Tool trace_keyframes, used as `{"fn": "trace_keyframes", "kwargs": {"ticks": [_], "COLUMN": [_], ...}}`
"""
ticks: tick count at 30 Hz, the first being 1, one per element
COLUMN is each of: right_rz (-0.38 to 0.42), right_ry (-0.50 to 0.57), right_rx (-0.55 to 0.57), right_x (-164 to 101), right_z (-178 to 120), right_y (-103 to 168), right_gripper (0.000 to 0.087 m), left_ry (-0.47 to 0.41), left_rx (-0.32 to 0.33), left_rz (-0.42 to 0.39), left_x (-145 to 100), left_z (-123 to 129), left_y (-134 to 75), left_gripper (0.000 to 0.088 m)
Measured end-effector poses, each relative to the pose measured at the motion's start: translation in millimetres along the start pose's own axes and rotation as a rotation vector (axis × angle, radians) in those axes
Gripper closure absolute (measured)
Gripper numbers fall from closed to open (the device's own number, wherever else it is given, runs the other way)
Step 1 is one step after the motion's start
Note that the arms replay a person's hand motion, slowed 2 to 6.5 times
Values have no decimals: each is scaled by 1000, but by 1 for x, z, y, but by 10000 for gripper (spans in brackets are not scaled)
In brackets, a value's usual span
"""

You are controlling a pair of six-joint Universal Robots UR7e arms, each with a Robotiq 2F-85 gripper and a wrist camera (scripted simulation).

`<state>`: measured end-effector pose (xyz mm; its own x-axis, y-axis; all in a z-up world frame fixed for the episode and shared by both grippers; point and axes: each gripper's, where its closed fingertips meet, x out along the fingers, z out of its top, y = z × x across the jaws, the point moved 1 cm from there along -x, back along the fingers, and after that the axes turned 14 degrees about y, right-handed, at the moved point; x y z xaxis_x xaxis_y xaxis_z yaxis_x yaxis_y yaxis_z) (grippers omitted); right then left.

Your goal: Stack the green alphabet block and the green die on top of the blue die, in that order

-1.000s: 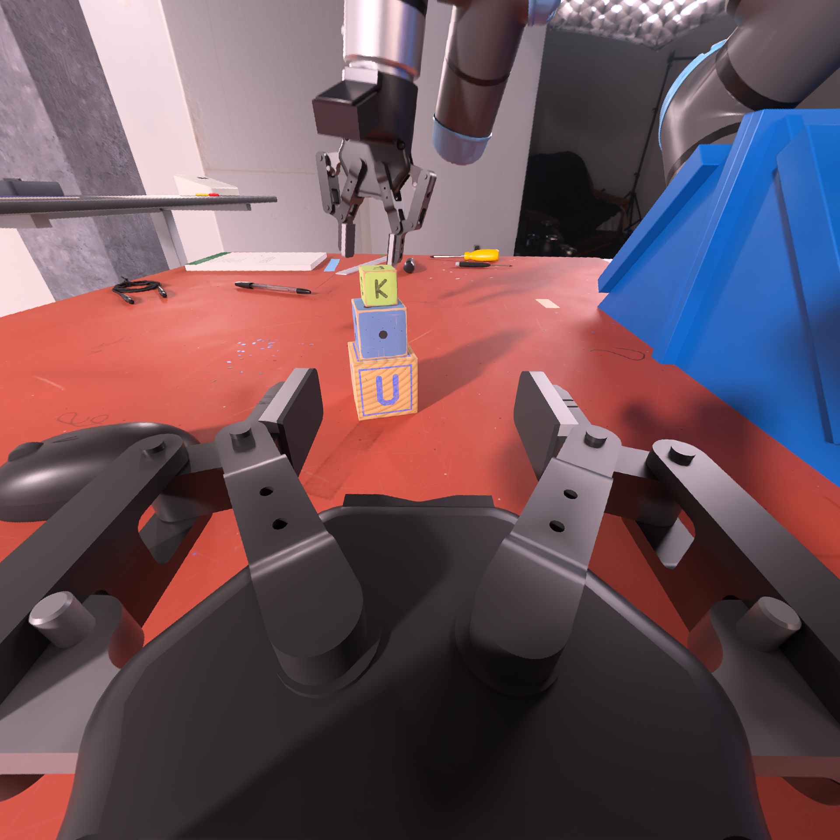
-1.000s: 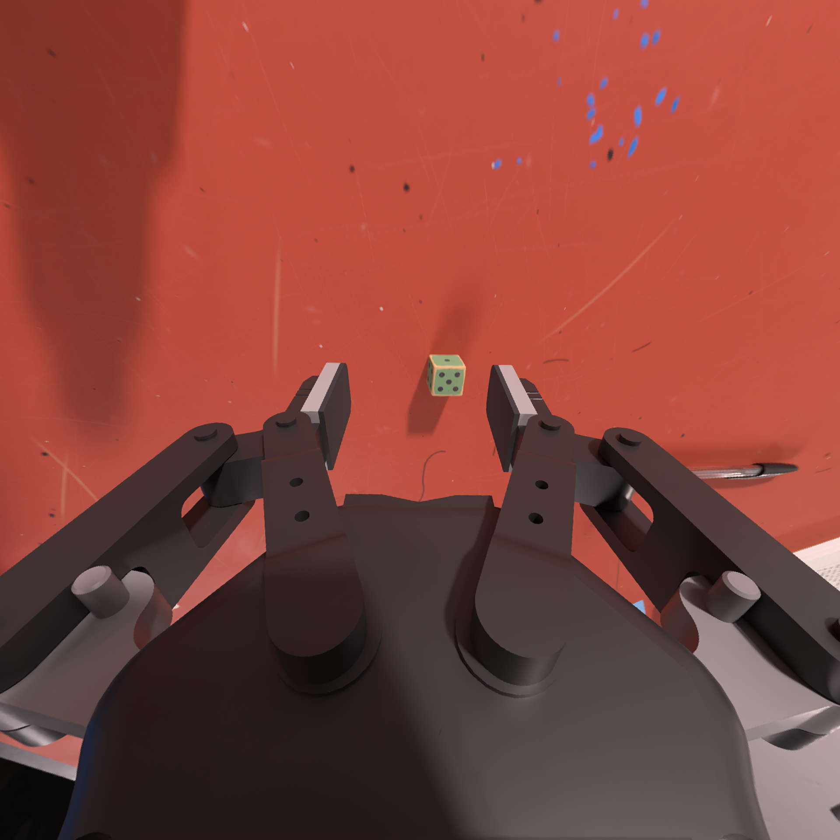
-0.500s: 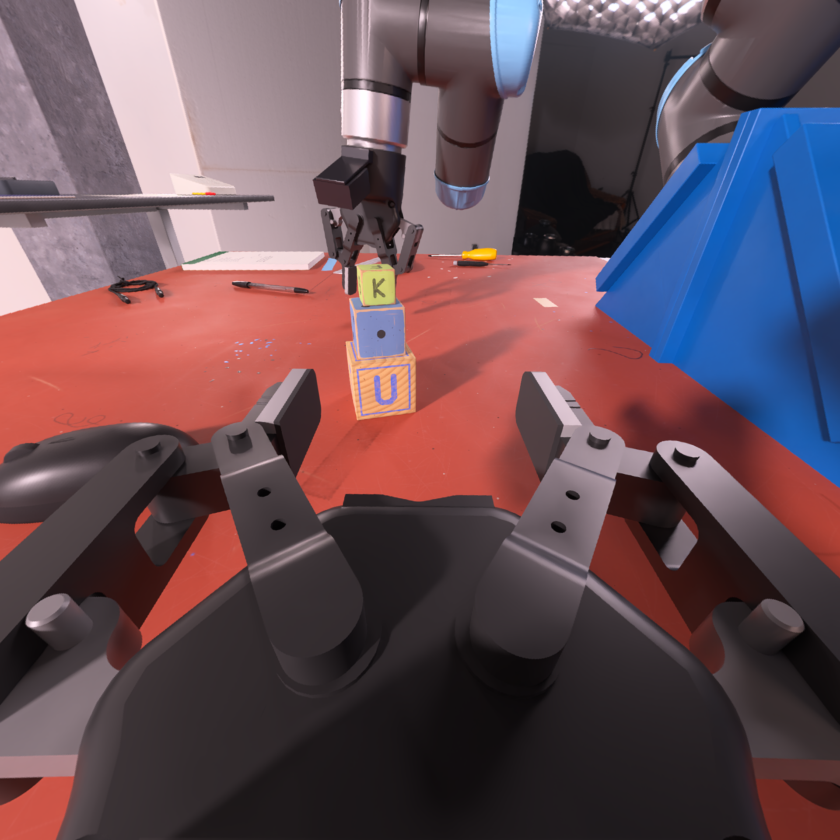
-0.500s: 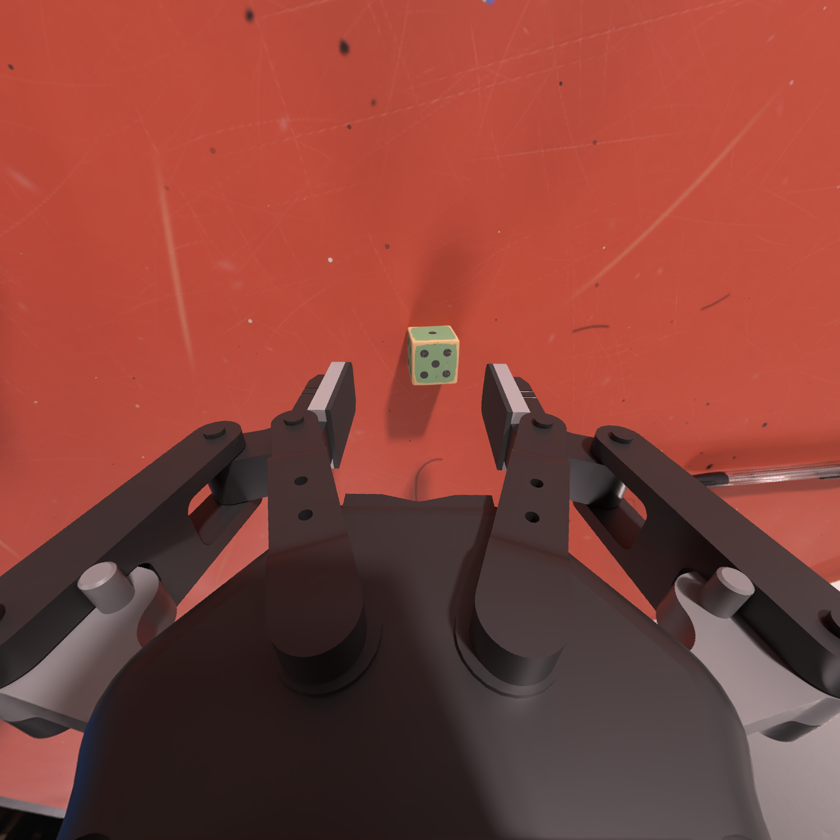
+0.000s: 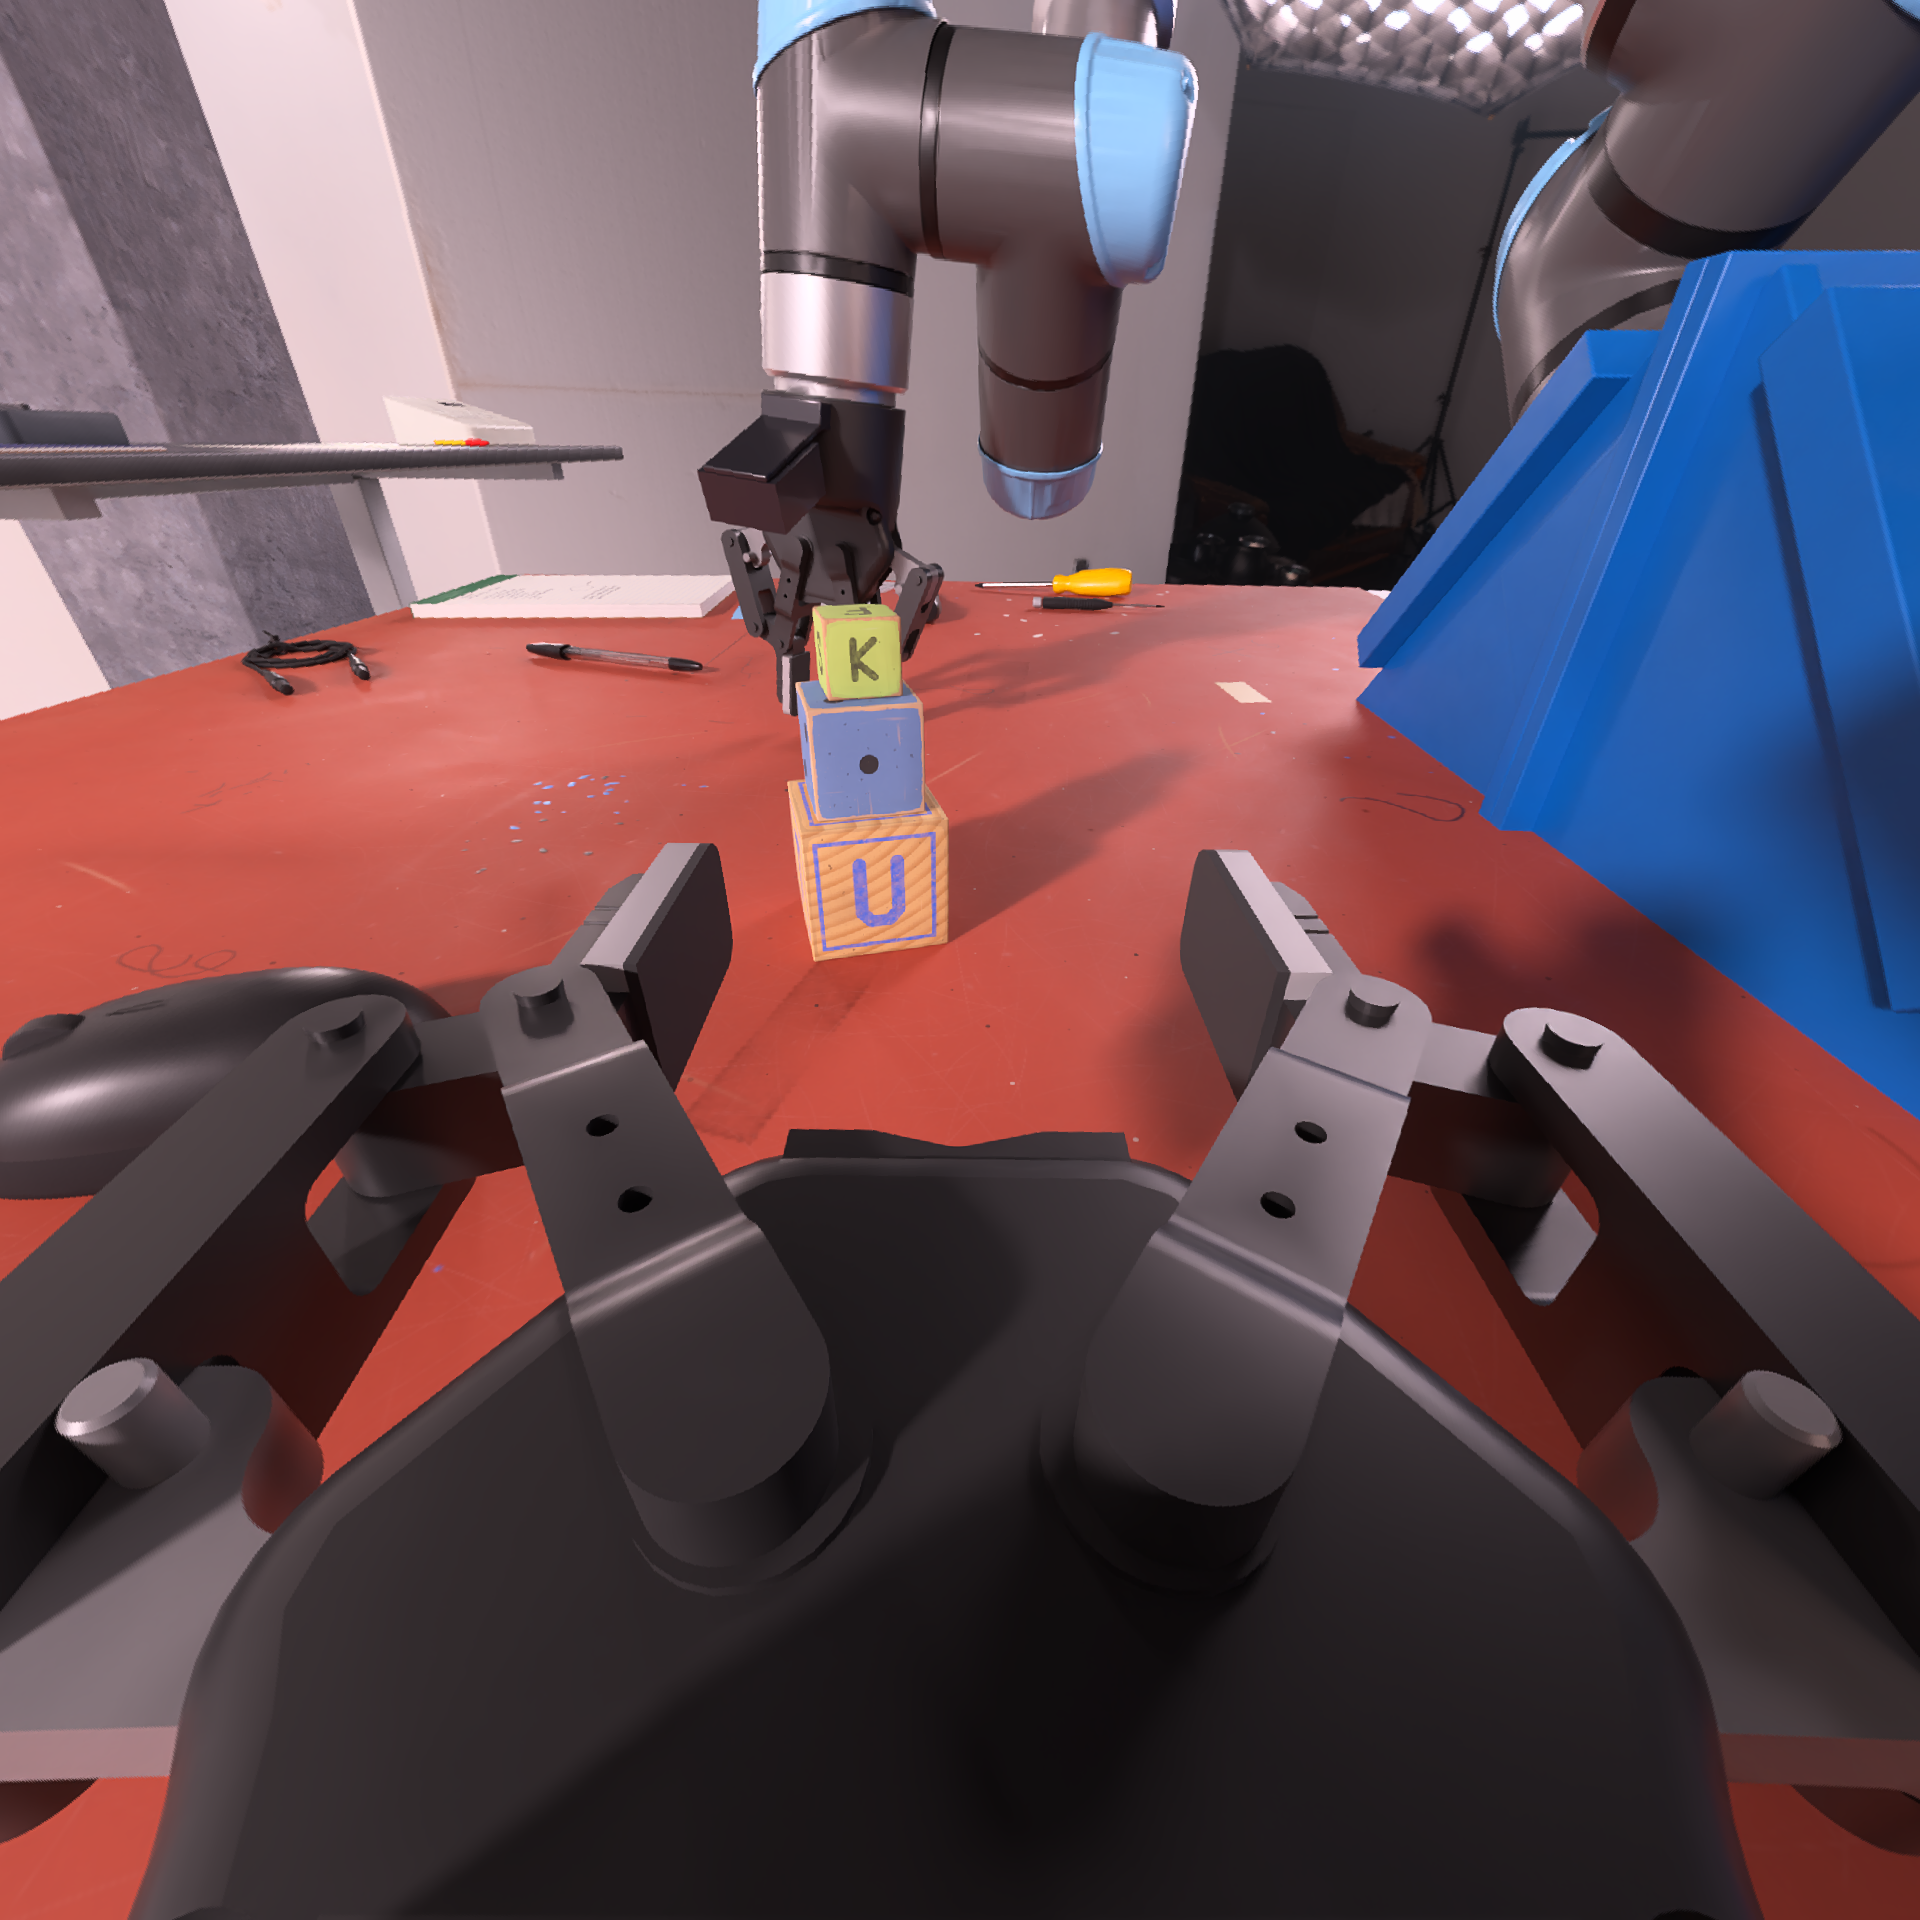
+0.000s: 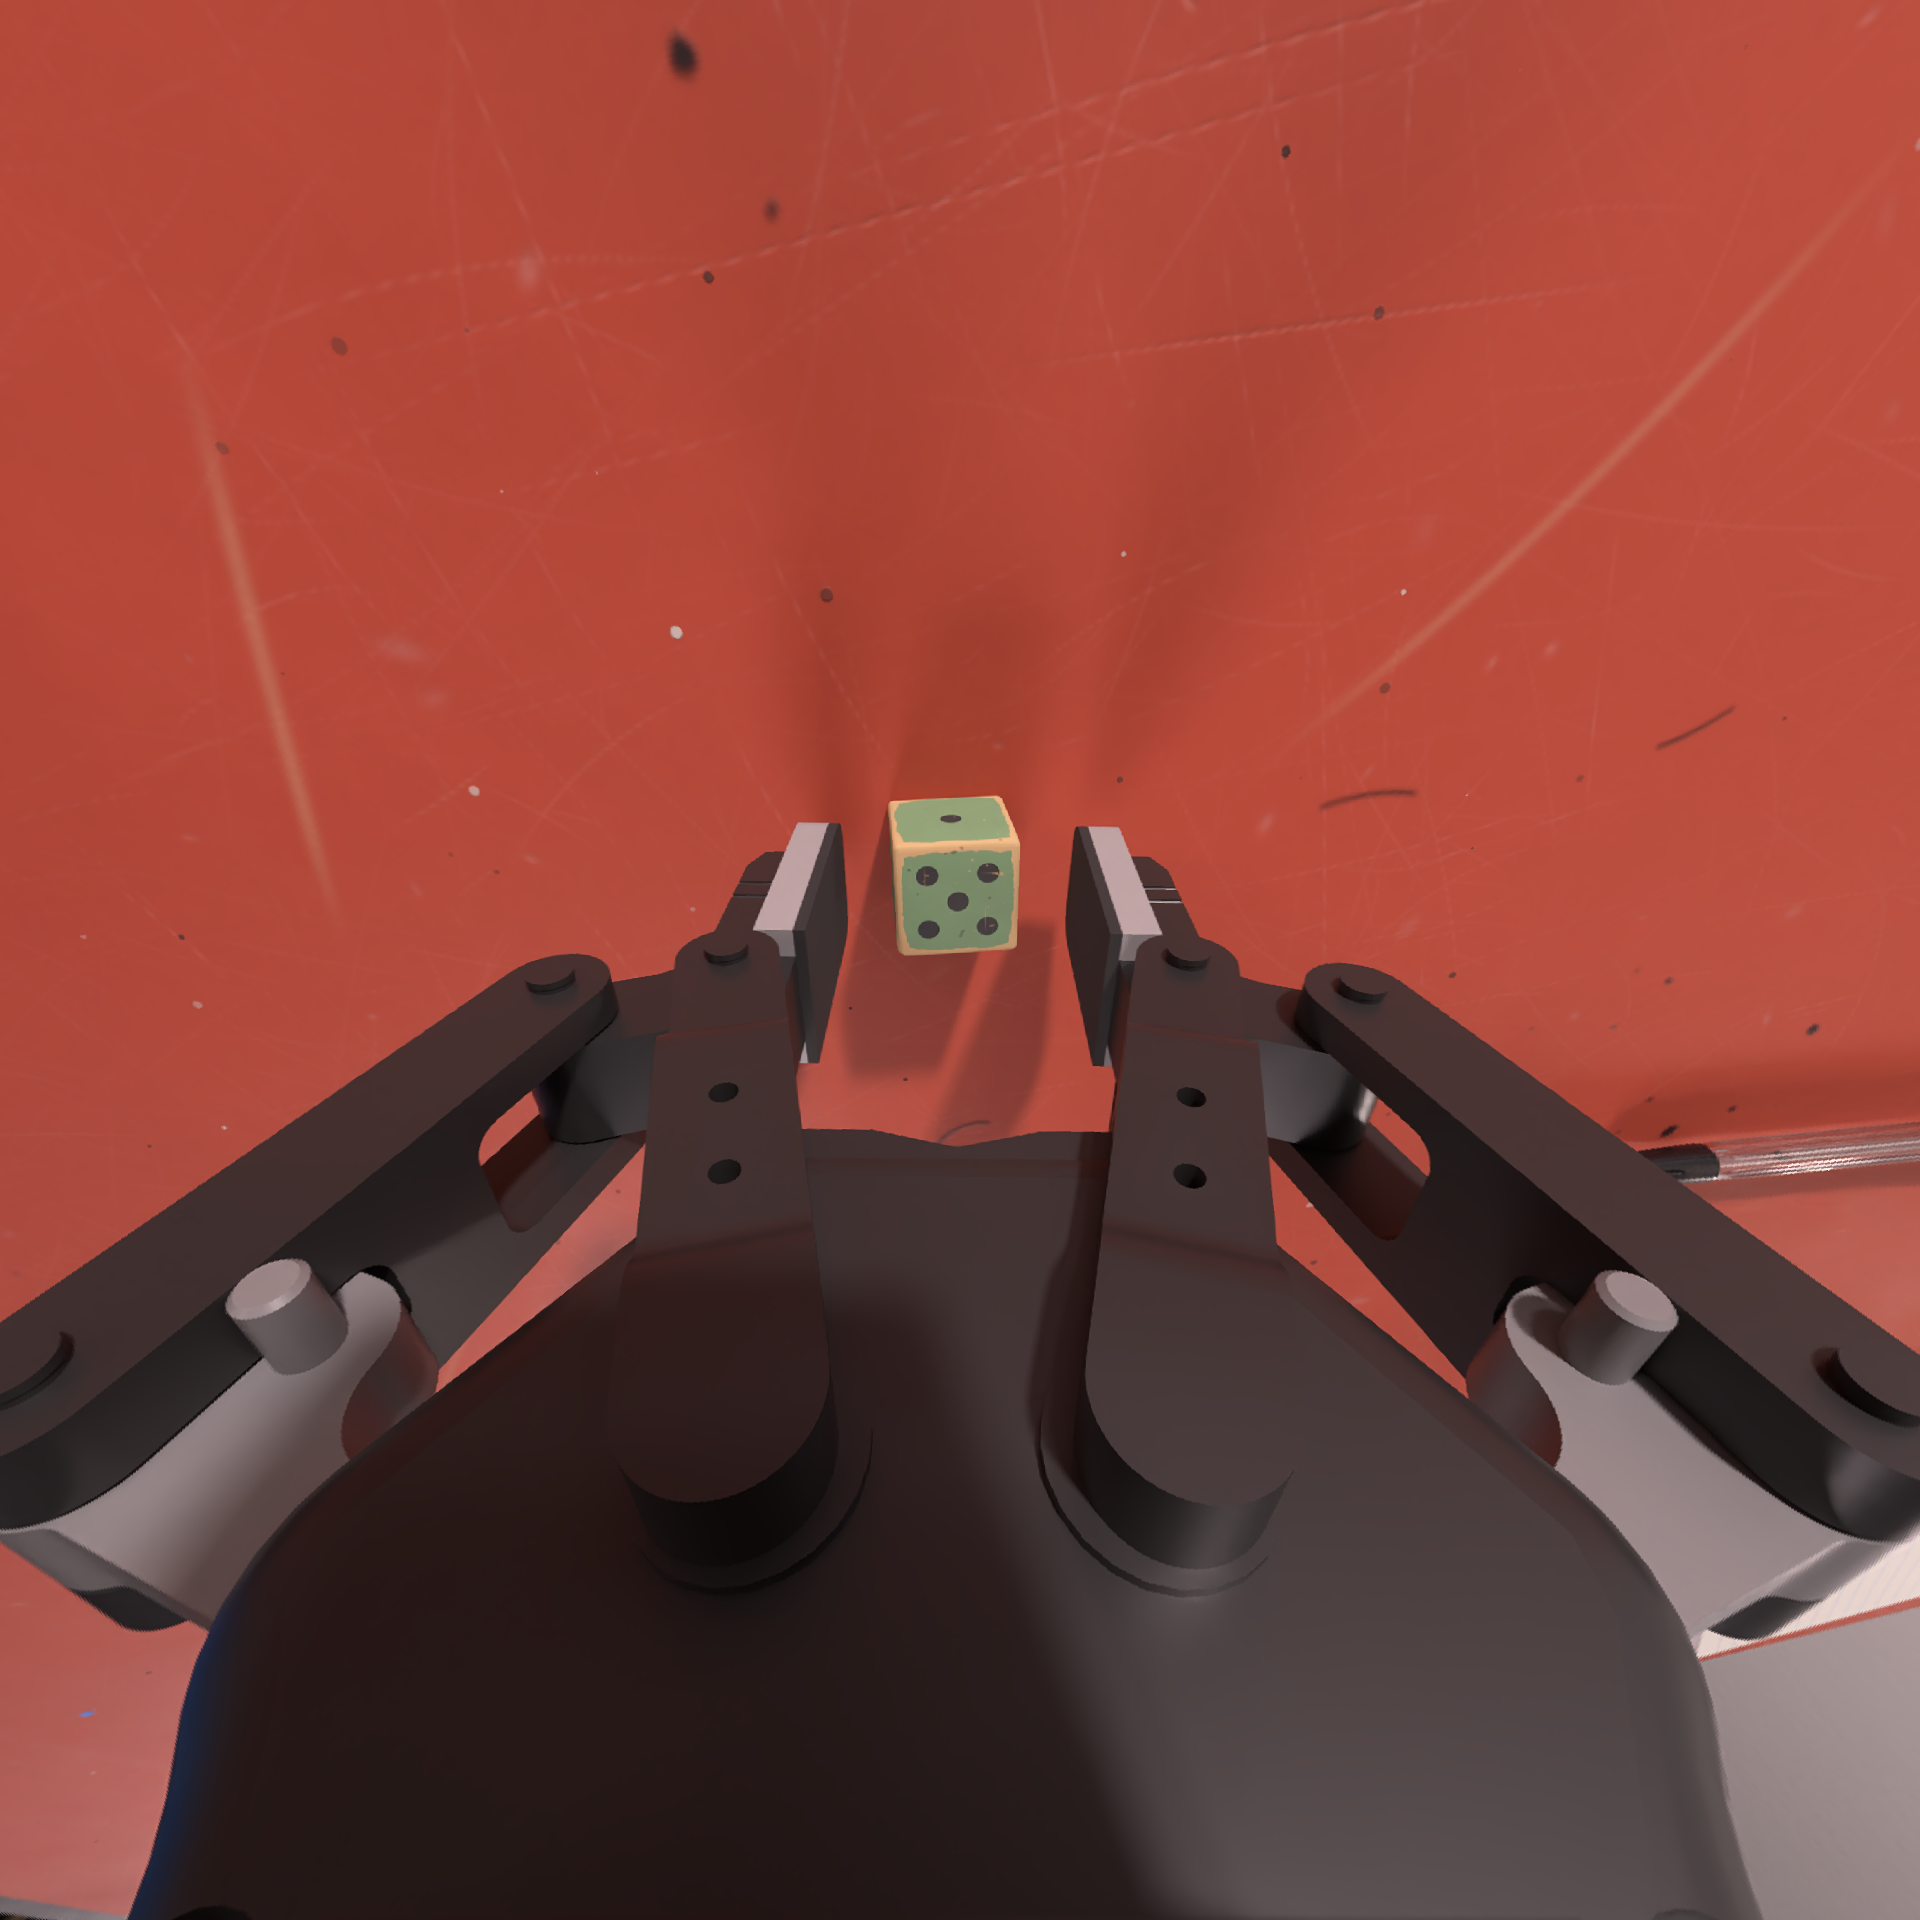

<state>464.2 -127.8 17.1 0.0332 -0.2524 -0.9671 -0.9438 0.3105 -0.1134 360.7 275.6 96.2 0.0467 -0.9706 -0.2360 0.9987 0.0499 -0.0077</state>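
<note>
In the left wrist view a stack stands on the red table (image 5: 416, 852): an orange alphabet block (image 5: 873, 883) at the bottom, the blue die (image 5: 862, 753) on it, the green alphabet block (image 5: 858, 652) on top. My left gripper (image 5: 956, 935) is open and empty, short of the stack. The right gripper (image 5: 842, 644) is low behind the stack. In the right wrist view the green die (image 6: 954, 878) lies on the table between the fingers of my open right gripper (image 6: 956, 935), apart from both pads.
A blue plastic bin (image 5: 1683, 644) stands at the right. A pen (image 5: 613, 657), a black cable (image 5: 307, 660), a white pad (image 5: 571, 594) and a yellow screwdriver (image 5: 1081, 582) lie at the far side. A black mouse-like object (image 5: 135, 1049) is near left. The pen also shows in the right wrist view (image 6: 1808, 1153).
My right gripper has descended toward the table, so the green die now sits between its open fingers. My left gripper and the stack have stayed still.
</note>
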Motion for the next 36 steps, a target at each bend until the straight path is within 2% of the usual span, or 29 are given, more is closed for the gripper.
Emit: {"fn": "trace_keyframes", "kwargs": {"ticks": [3,5,6,12,16,36], "right_rz": [-4,-6,-8,-26,-44,-120], "right_ry": [1,-1,-2,7,2,-120], "right_rx": [-7,-16,-20,-31,-52,-302], "right_x": [2,2,2,-7,-22,-145], "right_z": [1,2,2,5,11,86], "right_y": [0,1,1,1,4,54], "right_gripper": [559,653,662,659,660,659], "left_ry": [0,0,0,1,1,1], "left_rx": [-1,-2,-2,-3,-2,4], "left_rz": [-1,-2,-2,-4,-4,-1], "left_x": [0,0,0,0,0,0], "left_z": [0,0,0,0,0,0], "left_y": [0,0,0,0,0,0], "left_gripper": [117,117,117,117,117,116]}}
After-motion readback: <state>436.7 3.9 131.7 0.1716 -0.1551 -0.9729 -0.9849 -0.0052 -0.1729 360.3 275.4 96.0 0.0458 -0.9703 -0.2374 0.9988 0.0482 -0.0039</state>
